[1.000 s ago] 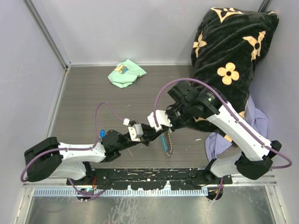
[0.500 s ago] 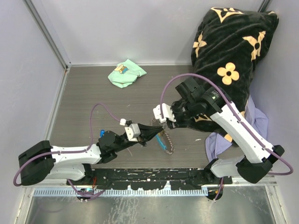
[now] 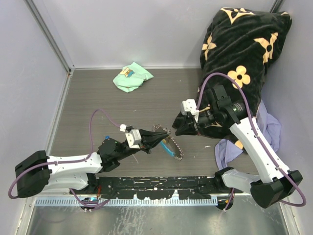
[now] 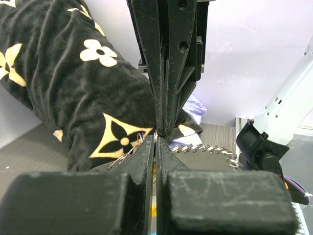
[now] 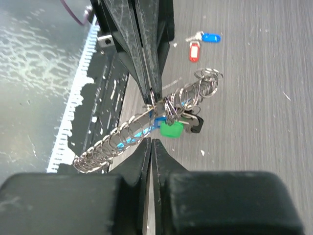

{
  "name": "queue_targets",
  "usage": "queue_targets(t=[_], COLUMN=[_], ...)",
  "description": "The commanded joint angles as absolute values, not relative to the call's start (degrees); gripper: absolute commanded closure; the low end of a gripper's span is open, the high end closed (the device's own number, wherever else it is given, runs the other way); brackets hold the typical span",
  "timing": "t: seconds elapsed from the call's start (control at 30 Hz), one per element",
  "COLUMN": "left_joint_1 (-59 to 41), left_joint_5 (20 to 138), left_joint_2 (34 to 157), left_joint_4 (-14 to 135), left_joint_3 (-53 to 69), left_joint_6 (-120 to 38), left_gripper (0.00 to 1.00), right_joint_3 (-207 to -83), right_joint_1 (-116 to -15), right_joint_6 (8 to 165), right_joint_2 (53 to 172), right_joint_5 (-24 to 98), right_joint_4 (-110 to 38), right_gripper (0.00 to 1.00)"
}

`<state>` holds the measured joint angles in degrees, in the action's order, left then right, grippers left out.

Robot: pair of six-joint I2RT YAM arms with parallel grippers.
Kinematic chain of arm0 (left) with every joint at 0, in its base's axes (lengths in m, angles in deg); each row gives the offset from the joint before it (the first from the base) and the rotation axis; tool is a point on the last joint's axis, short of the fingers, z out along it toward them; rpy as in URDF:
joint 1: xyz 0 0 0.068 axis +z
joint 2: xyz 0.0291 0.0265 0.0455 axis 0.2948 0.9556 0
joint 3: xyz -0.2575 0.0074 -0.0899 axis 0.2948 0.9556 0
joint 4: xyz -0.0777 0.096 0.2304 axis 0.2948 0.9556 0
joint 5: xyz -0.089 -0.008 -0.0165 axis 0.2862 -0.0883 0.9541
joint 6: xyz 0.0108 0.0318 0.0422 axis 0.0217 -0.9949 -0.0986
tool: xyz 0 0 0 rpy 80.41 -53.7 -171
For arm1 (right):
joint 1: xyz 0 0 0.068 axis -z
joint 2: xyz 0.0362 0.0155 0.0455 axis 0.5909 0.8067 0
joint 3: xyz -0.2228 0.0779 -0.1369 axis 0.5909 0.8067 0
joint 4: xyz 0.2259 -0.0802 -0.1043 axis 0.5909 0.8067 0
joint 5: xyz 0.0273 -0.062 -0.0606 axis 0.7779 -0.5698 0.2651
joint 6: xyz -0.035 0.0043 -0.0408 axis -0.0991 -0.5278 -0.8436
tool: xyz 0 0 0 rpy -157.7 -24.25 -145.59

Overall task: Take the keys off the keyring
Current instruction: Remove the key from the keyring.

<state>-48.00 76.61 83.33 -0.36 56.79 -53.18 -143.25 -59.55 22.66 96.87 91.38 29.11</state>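
"Checking the hold first: which claw has the keyring [image 5: 168, 100]?"

"The left claw [image 5: 150, 95]. Its jaws are clamped together on one of the keyring's small rings, and that end is lifted off the worktop [image 3: 122, 107]. The link chain [image 5: 110, 144] trails away from the keyring. Whether its tail rests on the worktop, I cannot tell."

"And the keys?"

"A green-tagged key [image 5: 171, 129] hangs directly under the keyring with a dark one beside it, and both look attached. A red-tagged key [image 5: 194, 51] and a blue-tagged key [image 5: 210, 37] lie loose on the worktop, well apart from the keyring. I judge those two already off."

"Where is the right claw?"

"The right claw [image 5: 149, 142] has its fingers together, or all but, with nothing between them. It sits just beside the keyring, not touching, on the side opposite the left claw."

"What does the next move turn on?"

"In the right wrist view the keyring lies dead ahead of the right claw, with the green tag on the keyring's near side. The chain's long axis runs slantwise across that line of approach, not along it. The left arm is occupied holding, so the right is the free arm and is near the keyring. In my judgement it must part its jaws and come straight in on the green tag."

"Any risk?"

"The tags crowd under the keyring, so a pinch may catch chain links too."
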Motion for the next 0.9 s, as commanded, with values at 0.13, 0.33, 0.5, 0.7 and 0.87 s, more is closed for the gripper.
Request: queue_targets(t=[0.13,0.33,0.5,0.7,0.87], left_joint_1=[-48.2,-48.2,-48.2,-48.2,-48.2], left_joint_5=[77.1,77.4,77.7,78.1,78.0], left_joint_2=[81.1,81.7,82.1,82.0,81.2], left_joint_4=[-5.4,-6.7,-7.3,-7.4,-7.3], left_joint_3=[55.4,55.1,54.8,54.7,55.1], left_joint_6=[-51.4,-50.7,-50.3,-50.0,-50.1], left_gripper=[1.0,1.0,1.0,1.0,1.0], right_joint_3=[-138.3,-136.1,-135.1,-134.8,-135.8], right_joint_1=[-58.7,-58.7,-58.6,-58.7,-58.5], right_joint_6=[28.7,31.0,33.0,34.5,34.5], right_joint_2=[95.9,96.1,96.4,96.4,96.1], right_joint_5=[105.5,108.3,109.4,108.1,105.1], right_joint_4=[17.6,14.5,12.4,10.9,11.8], right_gripper=[0.93,0.91,0.82,0.8,0.82])
